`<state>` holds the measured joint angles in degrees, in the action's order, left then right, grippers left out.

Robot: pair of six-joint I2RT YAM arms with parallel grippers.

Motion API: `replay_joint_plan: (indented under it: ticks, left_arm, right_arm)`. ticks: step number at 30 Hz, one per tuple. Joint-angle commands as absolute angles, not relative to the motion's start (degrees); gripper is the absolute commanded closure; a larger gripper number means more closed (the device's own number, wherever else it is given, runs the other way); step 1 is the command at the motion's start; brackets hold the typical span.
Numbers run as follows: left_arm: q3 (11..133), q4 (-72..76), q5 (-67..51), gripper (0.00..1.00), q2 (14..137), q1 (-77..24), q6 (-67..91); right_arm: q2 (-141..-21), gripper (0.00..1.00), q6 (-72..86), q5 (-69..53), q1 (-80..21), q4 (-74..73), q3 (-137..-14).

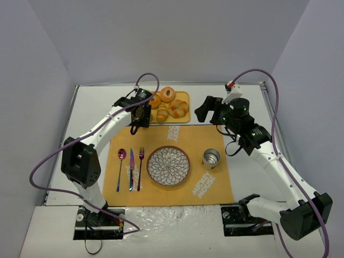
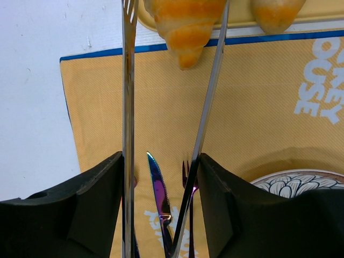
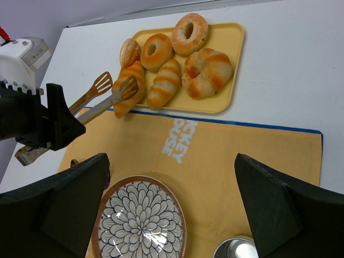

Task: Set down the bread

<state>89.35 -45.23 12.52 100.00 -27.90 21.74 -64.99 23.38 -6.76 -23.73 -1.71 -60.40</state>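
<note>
So my left gripper [image 2: 160,160] is pinched on the tongs [image 2: 128,80]. The tongs themselves are apart, one arm either side of the bread [image 2: 185,27], which is the big croissant at the left end of the tray [image 3: 228,40]. Its tip hangs over the near lip above the placemat [image 3: 242,156]. In the right wrist view one blade looks to be against the crust and the other sits off to the side, so nothing's clamped yet. My take: get both blades around the thick middle, not the tapered tip, and squeeze gently so the glossy crust neither slips nor crushes. Then lift straight up before swinging to the plate [image 3: 140,220]. Tight spots: the smaller croissant [image 3: 164,83] lies just beside it and a ring roll [image 3: 156,51] crowds its far end, so the inner blade has little room. The path back over the mat looks open. The cutlery [image 1: 130,169] lies left of the plate, and the right gripper [image 3: 172,161] hangs spread and empty near the tray's right end.
</note>
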Motion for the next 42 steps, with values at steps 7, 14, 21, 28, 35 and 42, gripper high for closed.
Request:
replay_joint_plan:
  ticks: [7, 14, 21, 28, 35, 42]
  left_arm:
    - [93.5, -45.0, 14.7, 0.5, 99.1, -29.2, 21.9]
    - [94.0, -46.0, 16.1, 0.5, 100.1, -29.4, 21.9]
    - [94.5, -46.4, 16.1, 0.5, 101.1, -29.8, 21.9]
    - [94.7, -46.8, 16.2, 0.55, 101.2, -30.1, 21.9]
    - [94.7, -47.5, 16.4, 0.76, 100.9, -30.3, 21.9]
    - [95.9, -49.4, 17.2, 0.99, 99.3, -30.7, 22.1]
  right_arm:
    - [-63.0, 0.0, 23.0, -5.4, -24.2, 0.7, -60.6]
    - [-63.1, 0.0, 23.0, -5.4, -24.1, 0.7, -60.4]
    - [-63.1, 0.0, 23.0, -5.4, -24.1, 0.7, -60.4]
    - [-63.2, 0.0, 22.9, -5.4, -24.2, 0.7, -60.2]
    - [-63.1, 0.0, 23.0, -5.3, -24.1, 0.7, -60.1]
    - [-63.3, 0.0, 23.0, -5.2, -24.2, 0.7, -60.1]
